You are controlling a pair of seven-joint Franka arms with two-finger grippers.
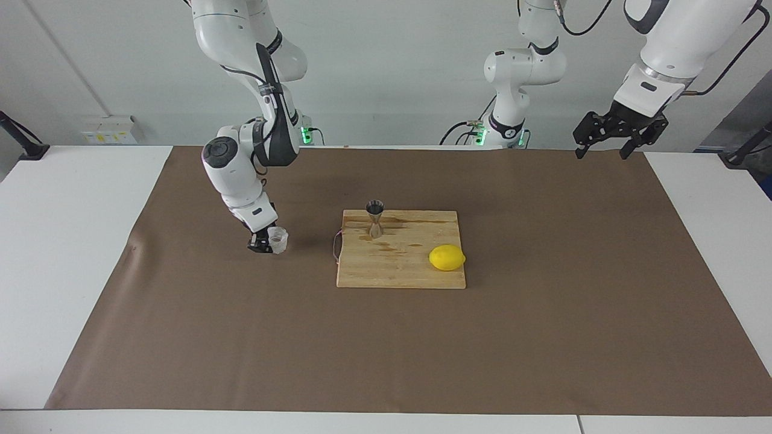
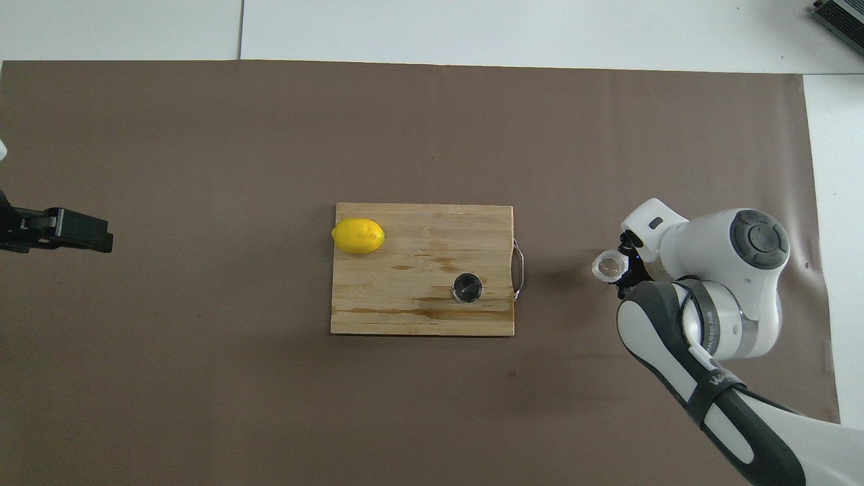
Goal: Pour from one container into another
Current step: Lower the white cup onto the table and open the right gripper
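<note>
The glass cup (image 1: 277,239) is seen upright low over, or perhaps on, the brown paper, at about nine o'clock from the cutting board (image 1: 416,274) in the facing view, toward the right arm's end of the table and well apart from the board's wire handle. It is clamped at its side by the right gripper (image 1: 263,242), whose fingers are closed on the wall; whether the base touches the paper cannot be told. The jigger (image 1: 375,219) is found standing on the board near its twelve o'clock edge, mouth up, with wet stains spread around its foot. A lemon (image 1: 447,258) is parked at the board's four o'clock corner. The left gripper (image 1: 620,131) is held high over the paper's edge at the left arm's end, fingers spread, nothing in them; that arm is waiting.

The cup is judged light, rigid and breakable, with a faceted wall that should give some purchase, though glass stays slick, so a mid-wall pinch is favoured over the rim. The jigger is judged top-heavy on its narrow waist and easily knocked; its small mouth leaves little margin.
</note>
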